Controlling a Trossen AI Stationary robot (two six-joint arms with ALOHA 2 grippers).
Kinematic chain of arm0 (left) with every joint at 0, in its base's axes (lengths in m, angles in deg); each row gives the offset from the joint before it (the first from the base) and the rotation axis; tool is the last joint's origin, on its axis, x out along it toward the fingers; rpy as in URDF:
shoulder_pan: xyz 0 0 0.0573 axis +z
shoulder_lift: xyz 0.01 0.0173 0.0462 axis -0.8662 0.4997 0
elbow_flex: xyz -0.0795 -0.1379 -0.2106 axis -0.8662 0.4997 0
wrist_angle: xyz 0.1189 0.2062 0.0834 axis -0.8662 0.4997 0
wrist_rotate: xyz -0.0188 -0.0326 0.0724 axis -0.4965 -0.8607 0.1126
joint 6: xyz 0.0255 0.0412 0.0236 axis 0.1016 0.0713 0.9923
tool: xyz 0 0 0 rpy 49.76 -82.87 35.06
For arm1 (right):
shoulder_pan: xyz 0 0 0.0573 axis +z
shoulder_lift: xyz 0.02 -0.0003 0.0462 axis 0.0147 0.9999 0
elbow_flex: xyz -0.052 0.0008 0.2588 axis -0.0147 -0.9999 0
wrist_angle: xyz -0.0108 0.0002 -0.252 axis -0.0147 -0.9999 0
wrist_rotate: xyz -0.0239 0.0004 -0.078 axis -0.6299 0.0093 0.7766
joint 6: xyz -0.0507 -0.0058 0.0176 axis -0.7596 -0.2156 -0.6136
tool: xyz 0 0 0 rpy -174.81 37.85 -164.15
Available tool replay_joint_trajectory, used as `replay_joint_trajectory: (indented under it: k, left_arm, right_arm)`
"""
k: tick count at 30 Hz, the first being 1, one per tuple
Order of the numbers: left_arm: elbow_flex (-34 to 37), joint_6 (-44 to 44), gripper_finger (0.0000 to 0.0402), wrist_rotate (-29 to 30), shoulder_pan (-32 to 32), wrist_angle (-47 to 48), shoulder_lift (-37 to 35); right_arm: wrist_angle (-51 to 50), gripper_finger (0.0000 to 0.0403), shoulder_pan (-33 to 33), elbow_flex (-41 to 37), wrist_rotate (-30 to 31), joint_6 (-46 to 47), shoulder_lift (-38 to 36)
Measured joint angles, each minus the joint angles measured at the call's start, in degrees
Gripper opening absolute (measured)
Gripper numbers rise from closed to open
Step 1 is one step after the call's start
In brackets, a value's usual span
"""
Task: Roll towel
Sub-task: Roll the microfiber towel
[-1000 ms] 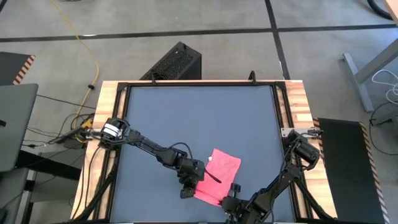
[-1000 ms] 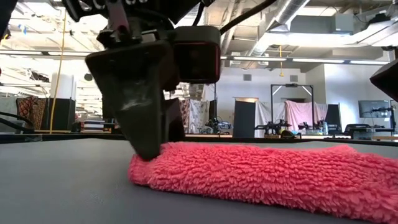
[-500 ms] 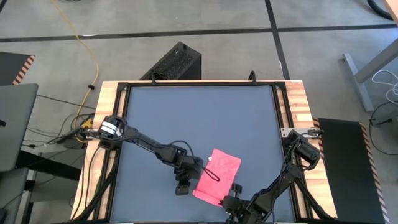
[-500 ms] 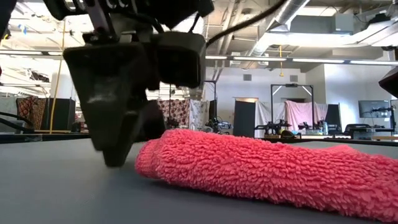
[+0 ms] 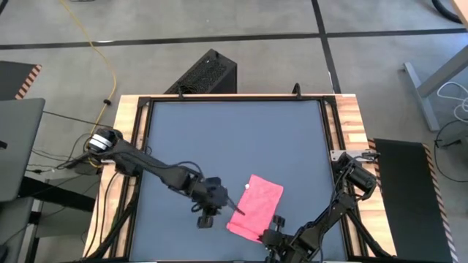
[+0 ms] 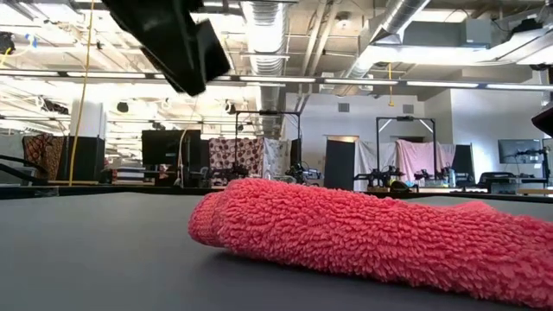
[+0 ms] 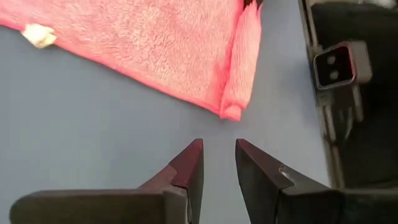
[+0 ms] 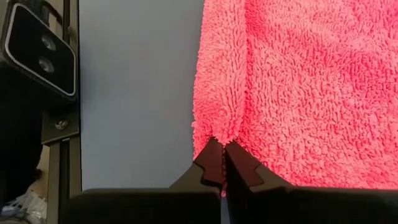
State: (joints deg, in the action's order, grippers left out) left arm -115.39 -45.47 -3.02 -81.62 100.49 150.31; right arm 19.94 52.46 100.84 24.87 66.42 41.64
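**A:** Where's the towel [image 5: 257,205]?

**B:** On the dark grey table [image 5: 234,131], near its front edge and right of centre. It lies flat for the most part, with the front edge curled into a short roll. The low view [image 6: 363,238] shows that roll as a thick fuzzy pink ridge resting on the tabletop.

**A:** What is the left gripper [image 5: 205,217] doing?

**B:** It hangs just left of the towel, clear of the cloth and above the table. In its wrist view [image 7: 217,163] the two dark fingers are a little apart, with bare grey surface in the narrow gap. It holds nothing and touches nothing. A small white tag [image 7: 38,36] sits at the towel's far corner.

**A:** And the right gripper [image 5: 273,232]?

**B:** At the towel's front edge, by the table's rim. Its wrist view [image 8: 222,167] shows the fingers pressed together, pinching the rolled hem of the towel [image 8: 292,93].

**A:** Anything else around the towel?

**B:** The table has a black frame over wooden side strips [image 5: 126,117]. Beyond it, a grey floor with a yellow cable [image 5: 102,51] and a black box [image 5: 207,74]. Behind the towel in the low view, a big workshop with ceiling ducts [image 6: 393,22] and racks.
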Motion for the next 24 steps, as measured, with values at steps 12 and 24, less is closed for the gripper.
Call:
replay_joint_trajectory:
  k: [12, 24]
  left_arm:
    - [0.1, 11.3, 0.0081, 11.2, -10.5, -16.3, 0.9]
    - [-0.1, 20.8, 0.0139, 8.3, -12.5, -31.9, 8.0]
  right_arm:
    - [0.7, 0.0020, 0.0, 0.0, 0.2, 0.4, 0.0]
    - [1.3, 0.0020, 0.0, -0.1, 0.2, 0.4, 0.1]
